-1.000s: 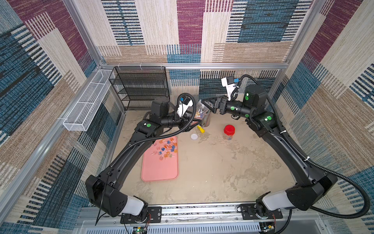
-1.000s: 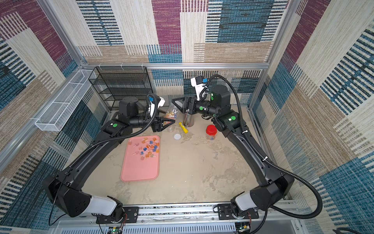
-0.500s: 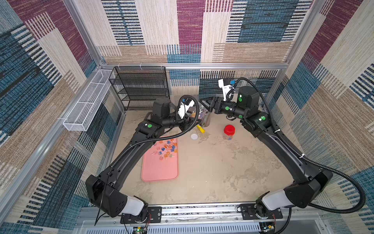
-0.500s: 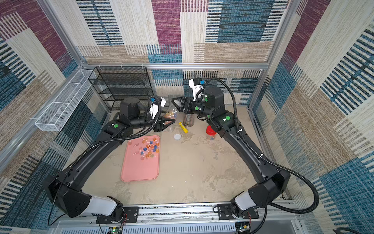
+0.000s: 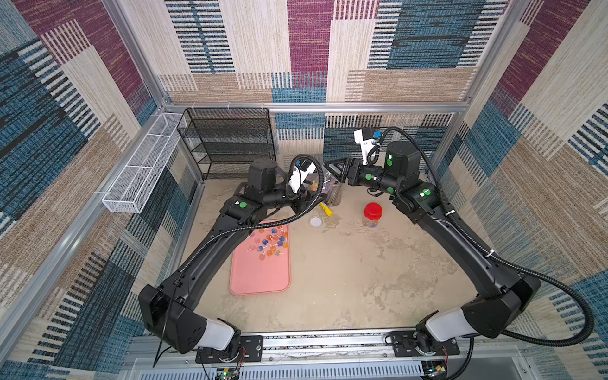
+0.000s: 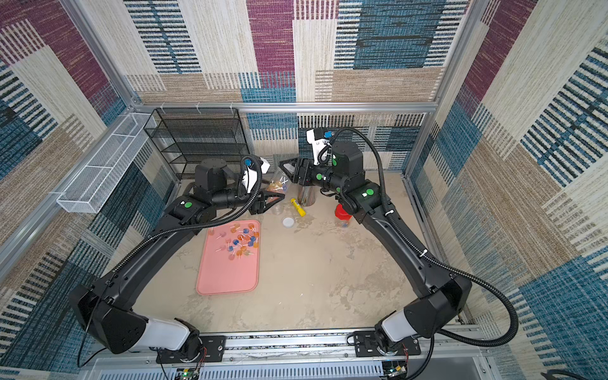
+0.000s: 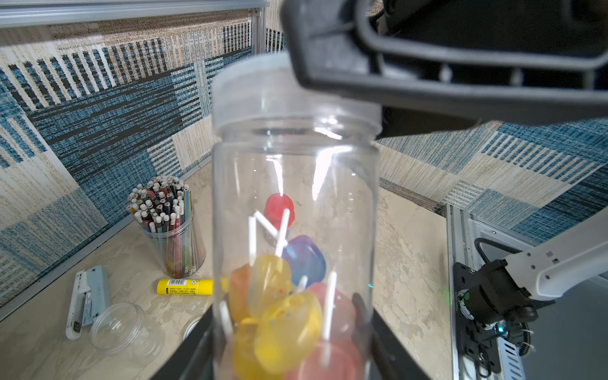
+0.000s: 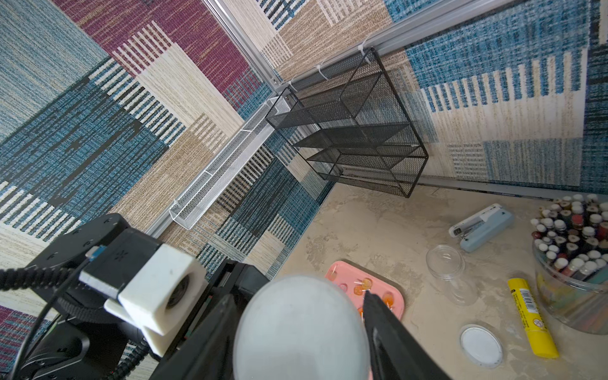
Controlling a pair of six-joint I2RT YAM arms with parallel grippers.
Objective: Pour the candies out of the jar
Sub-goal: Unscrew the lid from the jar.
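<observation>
A clear jar (image 7: 296, 197) with a frosted white lid (image 7: 263, 95) is held upright above the back of the table by my left gripper (image 7: 289, 322), which is shut on its lower body. Several candies (image 7: 283, 316) on white sticks lie in its bottom. In both top views the jar (image 5: 320, 184) (image 6: 279, 184) hangs between the two arms. My right gripper (image 8: 296, 296) has come in from the right, and its fingers are closing in on both sides of the lid (image 8: 296, 329). More candies (image 5: 269, 243) lie scattered on the far end of a pink tray (image 5: 260, 276).
A cup of pencils (image 5: 334, 195), a yellow glue stick (image 5: 325, 209), a loose white lid (image 5: 316, 222) and a red-lidded jar (image 5: 372, 214) stand near the jar. An empty clear jar (image 7: 121, 329) and a stapler (image 7: 87, 299) lie behind. A black mesh shelf (image 5: 230, 144) fills the back left.
My right gripper has moved left to the jar's top and its jaws are closing in on the lid. The left arm has kept the jar almost still.
</observation>
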